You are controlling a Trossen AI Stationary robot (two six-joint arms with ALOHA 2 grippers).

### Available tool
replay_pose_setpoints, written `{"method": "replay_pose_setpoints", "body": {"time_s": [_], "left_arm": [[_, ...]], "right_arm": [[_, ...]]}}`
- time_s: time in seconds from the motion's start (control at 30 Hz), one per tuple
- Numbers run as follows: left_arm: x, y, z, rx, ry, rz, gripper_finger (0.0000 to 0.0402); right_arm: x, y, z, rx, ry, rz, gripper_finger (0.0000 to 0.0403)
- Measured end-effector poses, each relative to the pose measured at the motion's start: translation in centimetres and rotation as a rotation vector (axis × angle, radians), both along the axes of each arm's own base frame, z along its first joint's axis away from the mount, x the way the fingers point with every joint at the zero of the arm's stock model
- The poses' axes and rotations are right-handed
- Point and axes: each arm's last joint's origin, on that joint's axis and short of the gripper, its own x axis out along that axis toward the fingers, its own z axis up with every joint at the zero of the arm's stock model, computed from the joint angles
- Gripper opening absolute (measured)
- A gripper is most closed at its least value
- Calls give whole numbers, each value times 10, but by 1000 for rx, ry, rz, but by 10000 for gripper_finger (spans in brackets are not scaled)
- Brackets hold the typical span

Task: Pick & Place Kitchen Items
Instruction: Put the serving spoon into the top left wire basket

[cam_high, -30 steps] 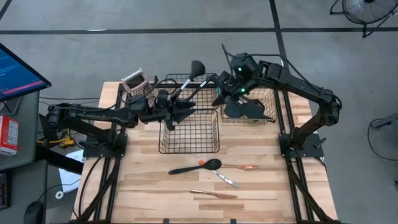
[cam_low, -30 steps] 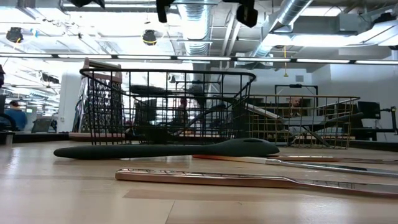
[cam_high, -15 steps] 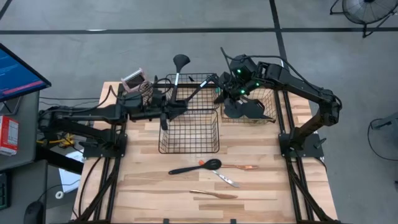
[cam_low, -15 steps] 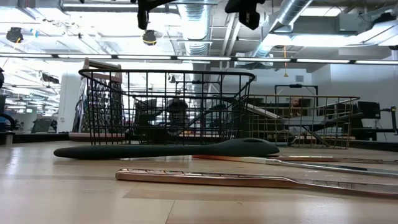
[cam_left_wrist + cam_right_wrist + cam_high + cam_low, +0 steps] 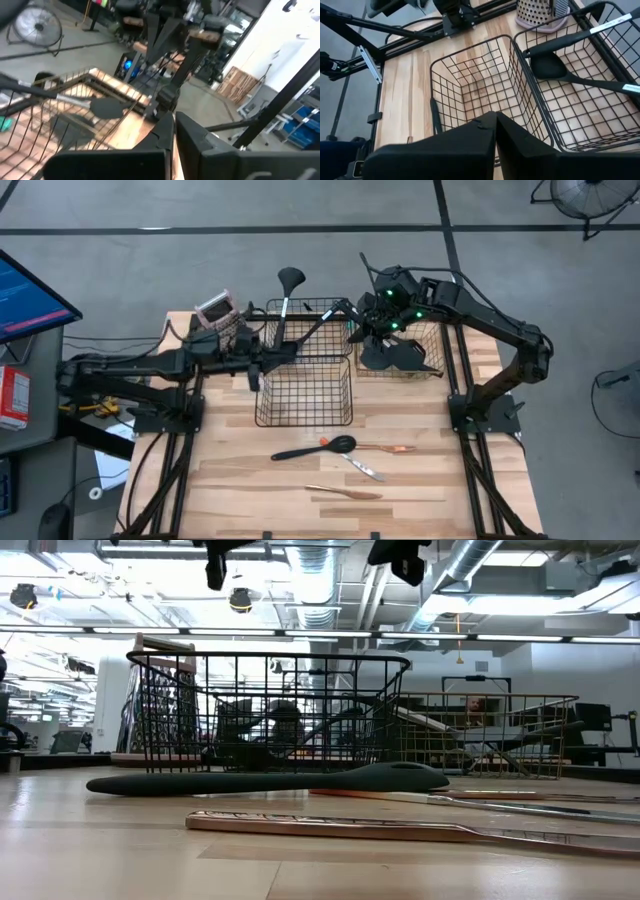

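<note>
1. High view first: your left gripper [image 5: 262, 364] hangs over the left rim of the near black basket [image 5: 304, 415], fingers clenched together with nothing between them. It sits clear of every utensil, so I judge it free for another pick.
2. Your right gripper [image 5: 372, 328] is also clenched and empty, poised above the gold basket [image 5: 436, 348] at the far right, where black spatulas [image 5: 400, 356] lie flat. Hanging there keeps it out of the left arm's way.
3. A black ladle [image 5: 287, 292] stands propped in the far black basket [image 5: 318, 310], its bowl poking out past the far rim, because the handle is too long to lie flat inside.
4. Four items remain on the near table [image 5: 240, 480]: a black spoon [image 5: 318, 448], a copper-handled piece [image 5: 385, 447] just to its right, a small metal piece [image 5: 362, 468] and another copper piece [image 5: 345, 492] nearest you. They lie close together, so pick from the outside.
5. The grater [image 5: 217, 311] stands at the far left corner.
</note>
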Motion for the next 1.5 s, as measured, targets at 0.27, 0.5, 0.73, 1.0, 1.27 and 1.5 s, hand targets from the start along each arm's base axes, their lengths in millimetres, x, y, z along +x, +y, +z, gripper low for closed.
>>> {"method": "replay_pose_setpoints", "body": {"time_s": [0.27, 0.5, 0.73, 1.0, 1.27, 1.5], "left_arm": [[-29, -3, 17, 6, -56, 20, 1], [-54, -4, 11, -5, 64, 75, 1], [-64, -3, 0, -7, 204, 158, 1], [-67, -3, -10, -34, 305, 168, 2], [-75, -4, -15, -35, 371, 179, 2], [-63, 8, -17, 79, 393, 404, 2]], "right_arm": [[-4, 0, 3, 1, -3, -33, 21], [14, -5, 6, -48, -119, -32, 93], [32, -18, 8, -136, -228, -145, 164], [79, -56, -22, -32, -360, -298, 220], [117, -113, -62, 116, -353, -460, 249], [118, -116, -30, 317, -321, -220, 249]]}}
